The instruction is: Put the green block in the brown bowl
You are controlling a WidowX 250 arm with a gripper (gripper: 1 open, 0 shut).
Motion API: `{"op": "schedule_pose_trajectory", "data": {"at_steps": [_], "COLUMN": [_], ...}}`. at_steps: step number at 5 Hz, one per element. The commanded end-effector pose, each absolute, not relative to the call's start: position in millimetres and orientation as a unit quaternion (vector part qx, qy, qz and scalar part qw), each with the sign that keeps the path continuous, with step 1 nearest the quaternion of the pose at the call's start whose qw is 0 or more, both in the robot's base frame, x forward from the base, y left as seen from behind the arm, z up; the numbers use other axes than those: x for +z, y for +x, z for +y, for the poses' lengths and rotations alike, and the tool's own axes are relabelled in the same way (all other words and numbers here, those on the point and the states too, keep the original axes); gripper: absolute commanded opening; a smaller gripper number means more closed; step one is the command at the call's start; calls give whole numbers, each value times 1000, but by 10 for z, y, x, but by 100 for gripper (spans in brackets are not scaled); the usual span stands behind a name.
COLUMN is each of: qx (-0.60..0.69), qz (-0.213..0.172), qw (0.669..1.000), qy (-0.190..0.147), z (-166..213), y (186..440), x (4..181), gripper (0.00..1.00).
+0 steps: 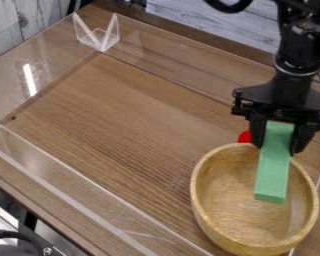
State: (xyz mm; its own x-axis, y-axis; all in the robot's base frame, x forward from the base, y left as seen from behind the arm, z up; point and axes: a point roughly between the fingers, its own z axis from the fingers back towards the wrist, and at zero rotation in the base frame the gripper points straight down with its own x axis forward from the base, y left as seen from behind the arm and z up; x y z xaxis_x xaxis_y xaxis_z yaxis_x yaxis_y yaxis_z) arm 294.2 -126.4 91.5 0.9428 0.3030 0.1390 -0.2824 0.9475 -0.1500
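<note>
The green block is a slim light-green bar hanging nearly upright, its lower end down inside the brown bowl. I cannot tell whether that end touches the bowl's floor. My black gripper points down over the bowl's far right side and is shut on the block's upper end, a finger on each side. The bowl is large, round, light wood with a thick rim, at the lower right of the wooden table.
A small red object lies just behind the bowl, partly hidden by the left finger. Low clear acrylic walls enclose the tabletop, and a clear angled piece stands at the far left.
</note>
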Motion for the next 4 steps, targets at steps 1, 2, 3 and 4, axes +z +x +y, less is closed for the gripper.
{"op": "schedule_pose_trajectory", "data": {"at_steps": [1,2,3,4], "qx": [113,82,117,155], "qz": [-119,-120,-130,-138], "qw": [982,985,981,975], "qy": [-90,-93,-87,-84], "z": [-1366,-1410,-1360,-1309], "y": [2965,2903,2828,2756], "x": [1246,1314,1370,1390], "gripper": [0,0,0,0]}}
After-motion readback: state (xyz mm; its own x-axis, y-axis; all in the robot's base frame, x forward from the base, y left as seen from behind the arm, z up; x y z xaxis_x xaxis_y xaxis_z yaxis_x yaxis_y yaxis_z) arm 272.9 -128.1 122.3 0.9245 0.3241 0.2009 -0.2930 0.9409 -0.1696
